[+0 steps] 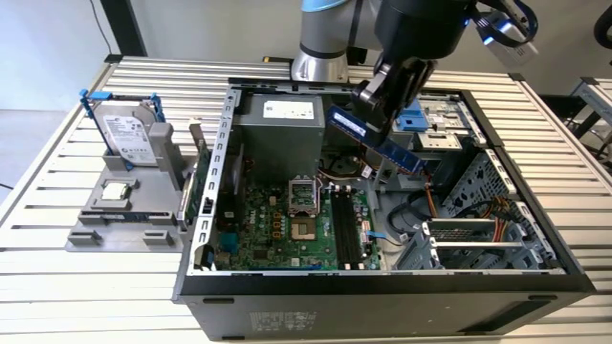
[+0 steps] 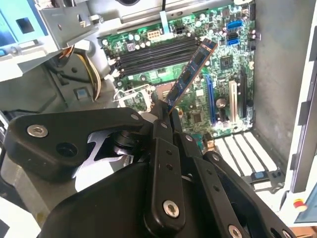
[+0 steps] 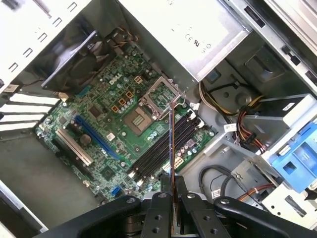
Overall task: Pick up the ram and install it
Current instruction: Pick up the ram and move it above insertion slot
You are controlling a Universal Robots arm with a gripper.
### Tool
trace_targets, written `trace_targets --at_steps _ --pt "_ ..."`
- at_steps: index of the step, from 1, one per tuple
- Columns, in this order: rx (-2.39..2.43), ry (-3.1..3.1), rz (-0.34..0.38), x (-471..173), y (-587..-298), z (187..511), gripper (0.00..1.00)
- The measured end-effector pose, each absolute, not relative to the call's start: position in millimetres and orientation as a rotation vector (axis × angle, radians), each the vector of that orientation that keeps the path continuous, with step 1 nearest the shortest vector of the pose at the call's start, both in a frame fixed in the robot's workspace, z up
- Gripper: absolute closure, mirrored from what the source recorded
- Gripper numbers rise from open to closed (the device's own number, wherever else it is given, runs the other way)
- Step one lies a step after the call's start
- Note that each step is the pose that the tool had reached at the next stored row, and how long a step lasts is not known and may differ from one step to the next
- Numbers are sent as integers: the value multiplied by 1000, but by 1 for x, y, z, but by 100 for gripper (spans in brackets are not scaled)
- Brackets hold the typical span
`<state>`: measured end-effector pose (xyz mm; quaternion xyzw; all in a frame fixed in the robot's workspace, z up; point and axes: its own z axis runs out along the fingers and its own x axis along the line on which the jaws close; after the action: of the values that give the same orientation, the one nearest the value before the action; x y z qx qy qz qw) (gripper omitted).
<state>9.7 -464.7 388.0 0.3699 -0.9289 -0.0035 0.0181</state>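
1. Ram (image 1: 402,153): in the exterior view you had it off the table, tilted in the air over the open case (image 1: 225,143). Your claw (image 1: 375,132) was clamped on it near its middle. I judge the pick-up done and the install not. The slots (image 1: 346,229) on the board (image 1: 277,222) lay dark and bare, well below the ram. On the grey stand (image 1: 86,240) at the exterior view's left, outside the case, the drive (image 1: 125,136) stood upright and the processor (image 1: 115,190) lay flat.
2. In the second wrist view the ram (image 2: 190,74) stuck out slantwise from your claw (image 2: 161,111), whose fingers (image 2: 163,148) were pinched together on it. Its free end pointed towards the slots (image 2: 153,54). No slot held a stick, so seating was all that was left.
3. In the first wrist view you saw the ram (image 3: 171,148) edge-on, a thin line running up from the claw (image 3: 172,191). It hung above the slots (image 3: 158,148), apart from them. The case held the board (image 3: 99,129), the socket (image 3: 141,119) just beside the slots, and loose cables (image 3: 223,106) near the bays.
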Motion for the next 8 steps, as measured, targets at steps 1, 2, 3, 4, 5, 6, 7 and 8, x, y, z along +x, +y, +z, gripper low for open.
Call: trace_targets --at_steps 1,2,3,4,5,6,7,8 --pt "1136 -2890 -11 10 -465 388 100" --pt "1123 -2895 -11 10 -465 388 100" --pt "1110 -2900 -12 10 -465 388 100" --pt "1096 -2906 -12 10 -465 388 100" --pt "1082 -2911 -12 10 -465 388 100" --pt "1067 -2916 -13 10 -465 388 100" --pt "1052 -2922 -13 10 -465 388 100" --pt "1038 -2927 -13 10 -465 388 100"
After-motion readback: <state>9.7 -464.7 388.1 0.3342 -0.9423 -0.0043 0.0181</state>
